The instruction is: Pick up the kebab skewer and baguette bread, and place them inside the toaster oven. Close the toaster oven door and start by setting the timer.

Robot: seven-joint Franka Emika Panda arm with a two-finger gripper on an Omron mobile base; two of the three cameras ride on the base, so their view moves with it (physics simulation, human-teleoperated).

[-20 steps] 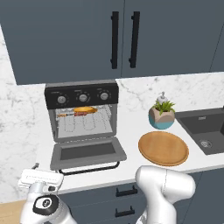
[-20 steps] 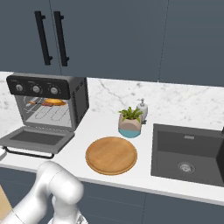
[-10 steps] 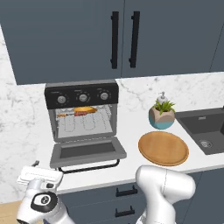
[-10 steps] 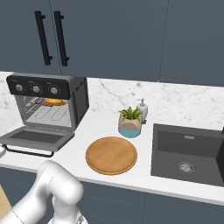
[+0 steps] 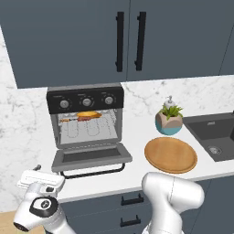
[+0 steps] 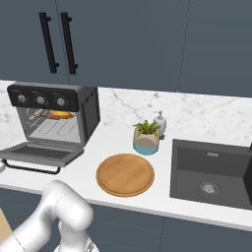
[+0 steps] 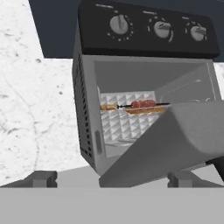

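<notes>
Skewer [image 7: 142, 104] and bread [image 5: 89, 115] lie on the oven [image 5: 87, 119] rack; my pincer [image 7: 113, 178], spread wide and empty, sits low under the door [image 5: 91, 157] to lift it shut.

Round wooden plate [image 5: 170, 154] on counter, potted plant [image 5: 168, 120], soap dispenser [image 6: 160, 123], dark sink [image 6: 211, 172]

The toaster oven [image 5: 87, 123] looks like matt grey metal, with a black control panel [image 5: 85, 98] and three shiny silver knobs [image 7: 119, 24]. Its wire racks [image 7: 127, 120] look like pale metal mesh. The toaster oven door [image 5: 91, 156] has a matt grey frame. The counter [image 6: 103, 147] looks like smooth and plain white. The round plate [image 6: 125, 174] shows wood grain. The cabinets [image 5: 114, 36] are matt dark blue.
</notes>
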